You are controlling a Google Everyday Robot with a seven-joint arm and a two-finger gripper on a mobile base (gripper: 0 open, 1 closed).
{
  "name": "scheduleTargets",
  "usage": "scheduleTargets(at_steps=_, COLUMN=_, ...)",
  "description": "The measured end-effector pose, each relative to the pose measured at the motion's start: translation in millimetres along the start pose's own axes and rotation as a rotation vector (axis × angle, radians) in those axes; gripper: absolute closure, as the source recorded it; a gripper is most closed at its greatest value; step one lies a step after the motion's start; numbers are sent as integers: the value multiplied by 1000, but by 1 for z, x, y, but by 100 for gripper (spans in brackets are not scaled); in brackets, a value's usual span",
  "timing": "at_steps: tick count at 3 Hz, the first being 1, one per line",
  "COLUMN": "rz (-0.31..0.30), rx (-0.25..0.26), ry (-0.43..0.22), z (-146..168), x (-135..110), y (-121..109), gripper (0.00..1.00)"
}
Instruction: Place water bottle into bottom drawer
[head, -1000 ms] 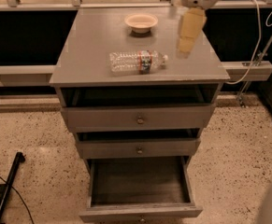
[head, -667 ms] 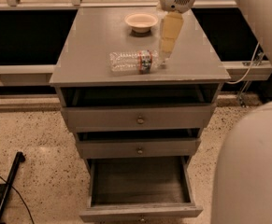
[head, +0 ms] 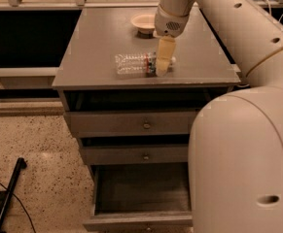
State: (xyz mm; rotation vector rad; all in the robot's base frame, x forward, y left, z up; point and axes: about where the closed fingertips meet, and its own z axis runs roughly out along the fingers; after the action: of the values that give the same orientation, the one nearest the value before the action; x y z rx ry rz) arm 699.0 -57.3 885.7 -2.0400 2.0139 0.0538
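The water bottle point(head: 133, 63) lies on its side on the grey cabinet top point(head: 102, 42), cap end to the right. My gripper point(head: 163, 64) hangs down from the white arm right over the bottle's neck and cap end, leaving most of its label in view. The bottom drawer point(head: 141, 193) is pulled out below, its dark inside showing; my arm hides its right part.
A beige bowl point(head: 144, 22) stands at the back of the cabinet top, just behind the gripper. The two upper drawers point(head: 131, 123) stick out slightly. My big white arm point(head: 243, 154) fills the right side. A black pole point(head: 7, 193) lies on the speckled floor at left.
My gripper has moved left and down from near the cabinet's right side to the bottle's neck end. The arm now fills the right side of the view. The bottle has not moved.
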Motion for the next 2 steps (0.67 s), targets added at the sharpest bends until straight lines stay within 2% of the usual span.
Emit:
scheduleTargets(at_steps=1, rz=-11, rx=-50, ry=-20, z=31, x=-5, y=-6, gripper=26)
scheduleTargets(at_steps=2, rz=-29, rx=-70, ry=-31, z=43, x=-11, y=-8, gripper=50)
